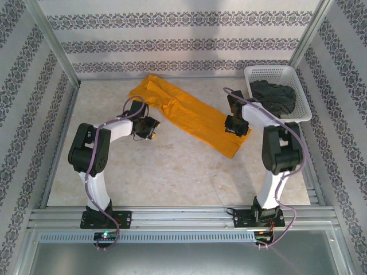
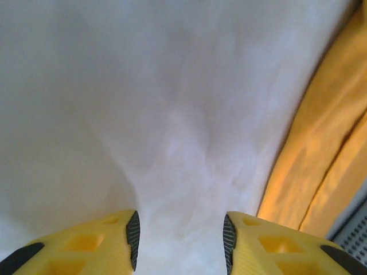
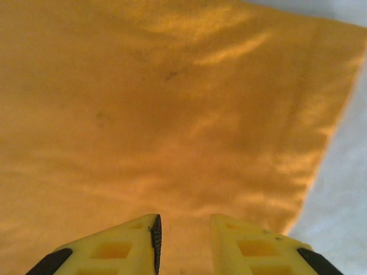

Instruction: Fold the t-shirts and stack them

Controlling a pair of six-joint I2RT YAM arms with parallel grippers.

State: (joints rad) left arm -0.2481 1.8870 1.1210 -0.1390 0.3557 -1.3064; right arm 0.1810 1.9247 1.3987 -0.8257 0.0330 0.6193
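My L gripper (image 2: 180, 229) hangs part open beside the orange shirt (image 1: 189, 117). R gripper (image 3: 184, 226) is narrower, empty, over its hem, prob. lining up a fold.

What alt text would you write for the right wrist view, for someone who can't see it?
The right gripper, its yellow fingers open, hangs over the orange-yellow t-shirt, whose cloth lies flat with soft wrinkles across most of the picture. The shirt's edge runs down the right, with pale table beyond.
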